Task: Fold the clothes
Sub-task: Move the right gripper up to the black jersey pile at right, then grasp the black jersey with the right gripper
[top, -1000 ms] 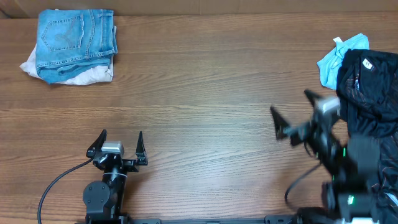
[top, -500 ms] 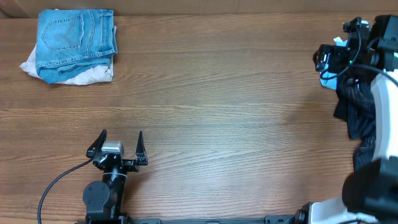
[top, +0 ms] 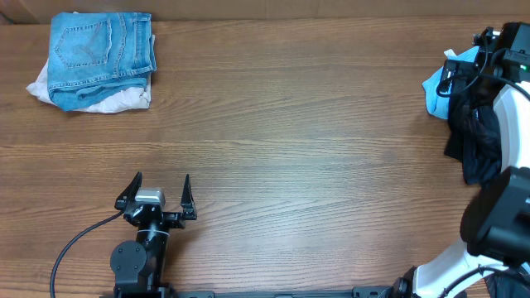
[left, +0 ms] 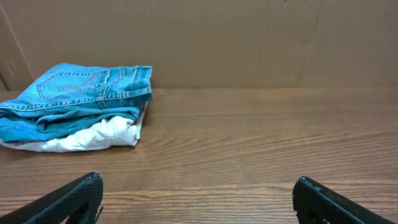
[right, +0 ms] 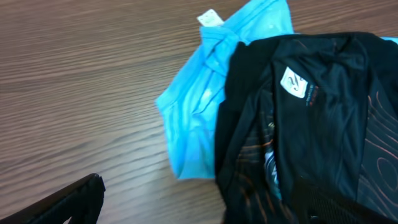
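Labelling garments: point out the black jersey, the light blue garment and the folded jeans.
black jersey (right: 317,137): right wrist view, plain black upper panel.
light blue garment (right: 196,118): right wrist view, middle of its exposed fabric.
folded jeans (top: 101,45): overhead view, top denim face.

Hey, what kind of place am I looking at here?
Likely a robot lab bench: wooden table backed by cardboard, a robot arm at its edge, a heap of clothes.
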Controlling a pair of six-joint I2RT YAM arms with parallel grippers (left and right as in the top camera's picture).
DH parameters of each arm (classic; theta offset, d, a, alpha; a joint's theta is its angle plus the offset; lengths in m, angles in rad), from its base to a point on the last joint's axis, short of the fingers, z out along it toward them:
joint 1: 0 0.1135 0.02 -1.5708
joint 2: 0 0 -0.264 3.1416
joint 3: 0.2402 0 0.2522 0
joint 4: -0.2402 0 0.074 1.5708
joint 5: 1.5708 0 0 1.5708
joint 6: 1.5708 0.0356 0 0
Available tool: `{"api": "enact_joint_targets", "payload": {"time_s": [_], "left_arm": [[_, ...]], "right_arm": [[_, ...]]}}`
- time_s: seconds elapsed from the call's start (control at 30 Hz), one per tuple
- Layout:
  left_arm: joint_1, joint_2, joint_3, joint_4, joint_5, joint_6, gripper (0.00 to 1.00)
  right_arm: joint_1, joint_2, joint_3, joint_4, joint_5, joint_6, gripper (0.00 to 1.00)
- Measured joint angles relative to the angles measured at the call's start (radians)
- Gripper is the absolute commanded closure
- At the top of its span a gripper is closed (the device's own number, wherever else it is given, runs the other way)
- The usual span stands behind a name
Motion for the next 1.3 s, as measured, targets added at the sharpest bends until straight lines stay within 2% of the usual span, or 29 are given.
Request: {"api": "enact_joint_targets", "payload": {"time_s": [0.1,0.2,0.37,0.8,0.93,1.03,1.17,1.3], "left_arm": [[0.000,0.000,0.000,0.000,0.000,0.000,0.00],[0.000,0.000,0.000,0.000,0.000,0.000,0.00],[0.000,0.000,0.000,0.000,0.000,0.000,0.00],[0.000,0.000,0.000,0.000,0.000,0.000,0.00],[0.000,0.000,0.000,0.000,0.000,0.000,0.00],[0.000,0.000,0.000,0.000,0.000,0.000,0.00],[0.000,0.000,0.000,0.000,0.000,0.000,0.00],[0.000,0.000,0.000,0.000,0.000,0.000,0.00]], "right_arm": [[-0.001,0.050,0.003,0.026,0.039,0.000,0.00],[-0.001,0.110,0.005,0.038,0.090,0.000,0.05],[-0.001,0.198,0.005,0.061,0.190,0.036,0.22],[-0.011,0.263,0.005,0.077,0.241,0.053,0.22],[-0.022,0.296,0.005,0.078,0.246,0.055,0.27],[-0.027,0.307,0.005,0.082,0.248,0.056,0.28],[-0.027,0.322,0.005,0.089,0.248,0.059,0.36],[-0.027,0.326,0.008,0.097,0.247,0.056,0.50]]}}
